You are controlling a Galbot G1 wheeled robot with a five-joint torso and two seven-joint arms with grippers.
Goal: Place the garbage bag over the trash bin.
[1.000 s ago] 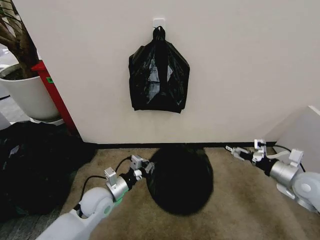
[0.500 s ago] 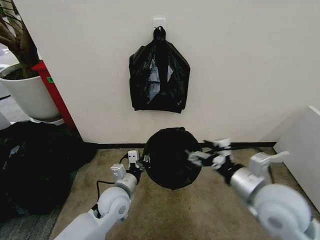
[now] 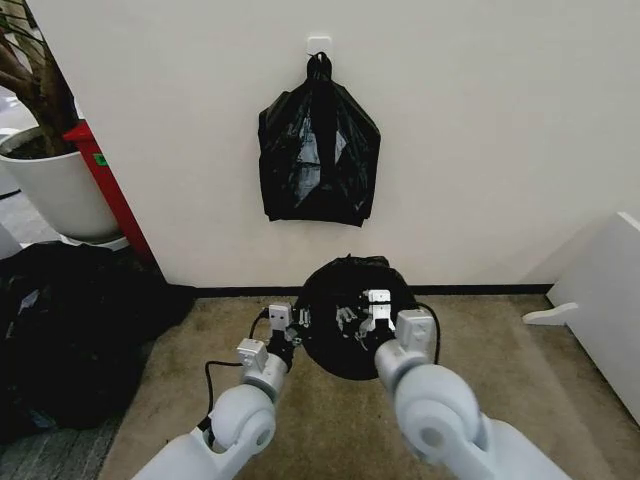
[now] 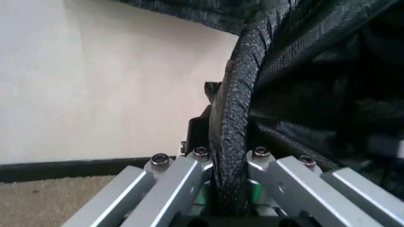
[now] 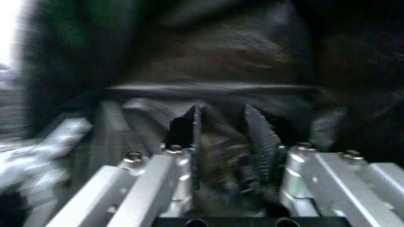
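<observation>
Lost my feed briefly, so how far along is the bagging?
The garbage bag already drapes over what stands by the wall, hiding the bin. In hand: the left gripper clamps its edge, and the right gripper reaches onto its top. Left: letting go; whether it seats on the rim can't be judged.

Trash bin under garbage bag

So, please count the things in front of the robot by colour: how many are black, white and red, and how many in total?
Black: 3 - garbage bag held between the left gripper and the right gripper, bag bundle hanging on the wall, heap of bags on the floor.
White: 2 - plant pot, panel at the right edge.
Red: 1 - panel beside the pot.
Total: 6.
</observation>
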